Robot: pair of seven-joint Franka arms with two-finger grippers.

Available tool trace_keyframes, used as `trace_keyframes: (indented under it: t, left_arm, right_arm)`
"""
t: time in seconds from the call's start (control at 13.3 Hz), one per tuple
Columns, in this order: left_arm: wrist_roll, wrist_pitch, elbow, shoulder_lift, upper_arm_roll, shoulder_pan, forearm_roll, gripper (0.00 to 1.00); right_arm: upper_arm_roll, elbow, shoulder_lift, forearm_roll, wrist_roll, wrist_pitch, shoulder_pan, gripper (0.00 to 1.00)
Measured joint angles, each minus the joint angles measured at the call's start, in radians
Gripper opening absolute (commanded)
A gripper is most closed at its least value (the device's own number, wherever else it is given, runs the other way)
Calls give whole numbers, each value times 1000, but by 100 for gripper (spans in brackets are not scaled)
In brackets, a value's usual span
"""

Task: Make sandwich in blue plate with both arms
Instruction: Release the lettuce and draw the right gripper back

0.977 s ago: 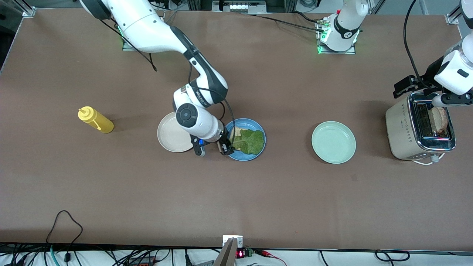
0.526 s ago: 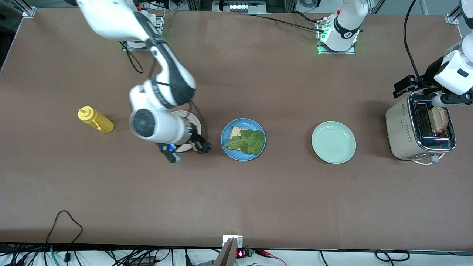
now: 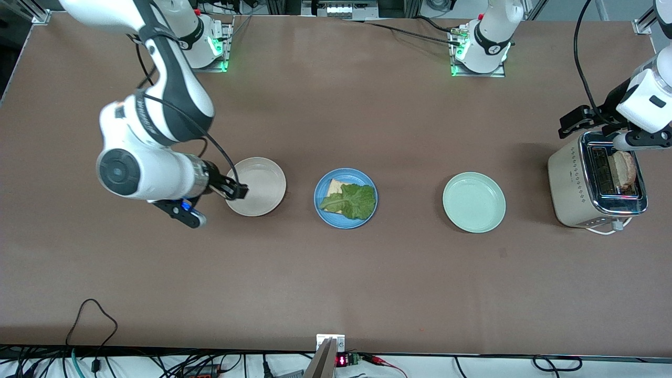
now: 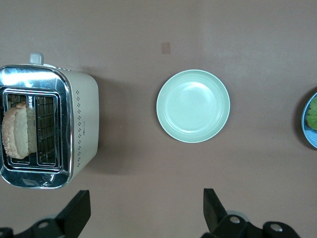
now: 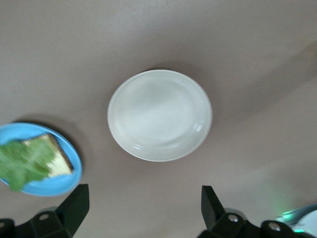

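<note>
Right wrist view: right gripper (image 5: 143, 210) wide open, empty.

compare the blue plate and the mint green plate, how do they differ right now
The blue plate is medium blue; the mint-green plate is pale green. The blue plate holds a bread slice topped with a lettuce leaf; the mint-green plate holds nothing. The mint-green plate lies toward the left arm's end, beside the toaster. Both are round, shallow-rimmed and similar in size.
</note>
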Motion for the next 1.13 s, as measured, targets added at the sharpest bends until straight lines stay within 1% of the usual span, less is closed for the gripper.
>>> trace_keyframes:
  t: [0.08, 0.23, 0.53, 0.68, 0.98, 1.13]
  left_arm:
    - [0, 0, 0, 0, 0, 0, 0, 100]
    - [1, 0, 0, -1, 0, 0, 0, 100]
    - [1, 0, 0, -2, 0, 0, 0, 100]
    - [2, 0, 0, -3, 0, 0, 0, 100]
    - [2, 0, 0, -3, -1, 0, 0, 100]
    - [3, 0, 0, -3, -2, 0, 0, 100]
  right_arm:
    - [-19, -20, -29, -2, -56, -23, -4, 100]
    - [-36, -94, -105, -15, -186, -45, -34, 100]
    - [-43, -338, -322, -42, -519, -46, -170, 100]
    - [-44, -443, -415, -64, -700, -35, -249, 100]
    - [-44, -650, -555, -73, -1079, 84, -394, 100]
    - [-43, -722, -585, -74, -1318, 159, -464, 100]
